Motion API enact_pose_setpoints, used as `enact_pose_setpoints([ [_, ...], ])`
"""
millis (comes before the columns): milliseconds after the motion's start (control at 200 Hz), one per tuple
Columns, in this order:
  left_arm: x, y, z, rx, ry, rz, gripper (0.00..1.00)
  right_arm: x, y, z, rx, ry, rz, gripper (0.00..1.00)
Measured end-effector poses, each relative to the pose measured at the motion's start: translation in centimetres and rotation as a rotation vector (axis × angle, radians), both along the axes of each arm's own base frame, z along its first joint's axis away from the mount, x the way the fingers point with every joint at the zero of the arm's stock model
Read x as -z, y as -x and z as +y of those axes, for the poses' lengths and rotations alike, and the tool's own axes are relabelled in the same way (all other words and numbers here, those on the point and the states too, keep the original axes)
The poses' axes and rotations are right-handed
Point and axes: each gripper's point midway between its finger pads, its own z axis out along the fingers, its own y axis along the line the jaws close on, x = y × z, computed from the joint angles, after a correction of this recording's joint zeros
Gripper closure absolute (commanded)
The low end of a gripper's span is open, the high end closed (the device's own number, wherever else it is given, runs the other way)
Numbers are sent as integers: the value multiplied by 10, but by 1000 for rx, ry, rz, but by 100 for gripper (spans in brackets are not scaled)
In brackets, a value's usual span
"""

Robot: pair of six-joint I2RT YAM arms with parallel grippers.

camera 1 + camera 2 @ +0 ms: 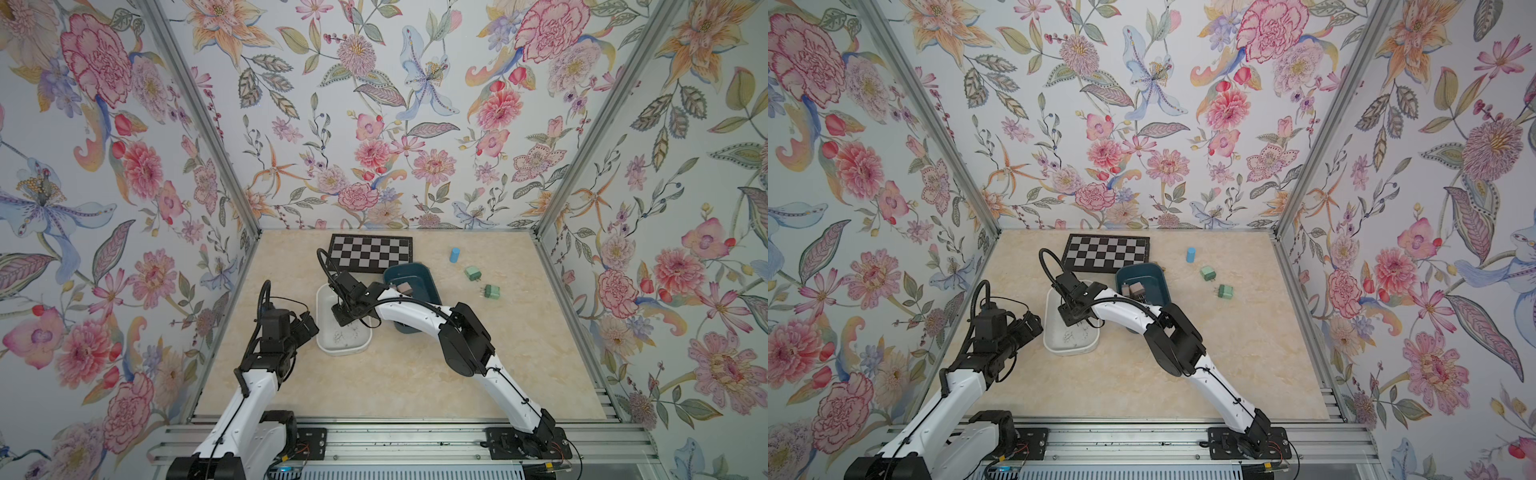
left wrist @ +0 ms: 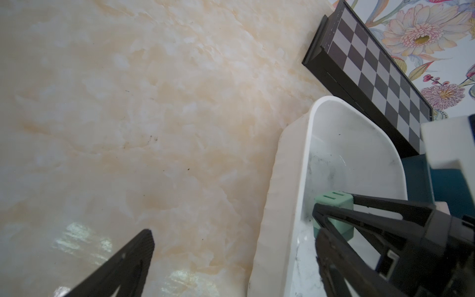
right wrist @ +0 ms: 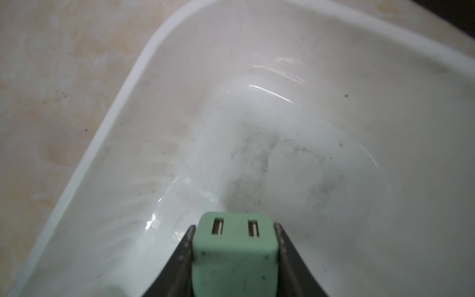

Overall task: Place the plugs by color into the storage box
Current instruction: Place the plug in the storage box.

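Right gripper (image 3: 234, 226) clamped on a mint green plug (image 3: 235, 257): fingers (image 3: 183, 252) flat against two opposite sides, slot face pointing away from the wrist. Held inside the walls of the white tub (image 3: 205, 115); cannot tell whether touching its floor.

Marks worth reading: two rectangular slots with metal inside on the plug's face, dark specks on its body; any lettering too small to make out. Grey scuffs across the tub floor. Checkerboard (image 1: 370, 253) at the far edge of the counter (image 1: 415, 374), plain black and grey squares.

Per view:
- Right wrist: grip and slot face close up.
- Left wrist: same plug (image 2: 336, 200) side-on between the fingers of the right gripper (image 2: 333, 203). Also left gripper (image 2: 234, 232) with fingers (image 2: 138, 257) spread wide, holding nothing, bare counter between them, just left of the white tub (image 2: 307, 164).
- Both top views: held plug hidden under the right gripper (image 1: 344, 312) above the white tub (image 1: 345, 353). Blue tub (image 1: 424, 282) just right of it and a bit farther. Two pink-beige plugs (image 1: 1136, 289) side by side in the blue tub (image 1: 1156, 282) in a top view; in a top view just one pink-beige plug (image 1: 403, 287) clear of the right arm. On the counter right of the blue tub, near each other, prongs showing: far mint plug (image 1: 472, 273) and near mint plug (image 1: 492, 291). Light blue cylinder (image 1: 454, 254) farther back, apart from them.
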Motion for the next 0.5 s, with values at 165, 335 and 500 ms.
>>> enact_pose_setpoints([
  [165, 2, 2, 0, 0, 0, 5, 1, 5, -3, 2, -4, -1, 0, 46],
  [335, 2, 2, 0, 0, 0, 5, 1, 2, -5, 2, -29, -13, 7, 29],
  [500, 3, 3, 0, 3, -3, 12, 1, -29, -8, -22, -38, -16, -9, 26],
])
